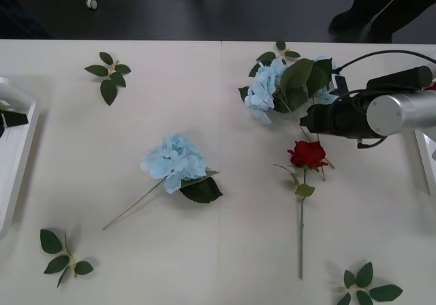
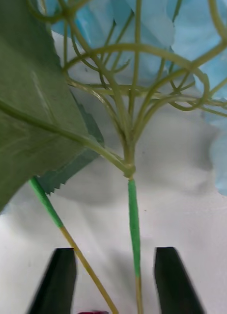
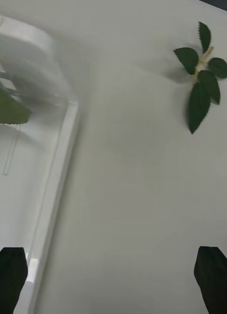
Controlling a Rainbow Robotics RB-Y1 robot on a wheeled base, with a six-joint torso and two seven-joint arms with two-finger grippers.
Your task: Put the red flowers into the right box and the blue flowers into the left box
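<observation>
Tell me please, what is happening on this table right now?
The robot is sorting artificial flowers. Its right gripper is open at the far-right blue flower, with that flower's stem between the fingers but not yet clamped. One red flower and another blue flower lie on the table. The left gripper hangs open by the left box.

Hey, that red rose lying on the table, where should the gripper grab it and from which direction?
Probably on the bare stem below the leaves of the red rose, coming straight down from above. The stem lies flat on the table, running toward the robot with open space either side, so fingers can straddle it. The right gripper, open over a blue hydrangea stem, is nearest.
</observation>
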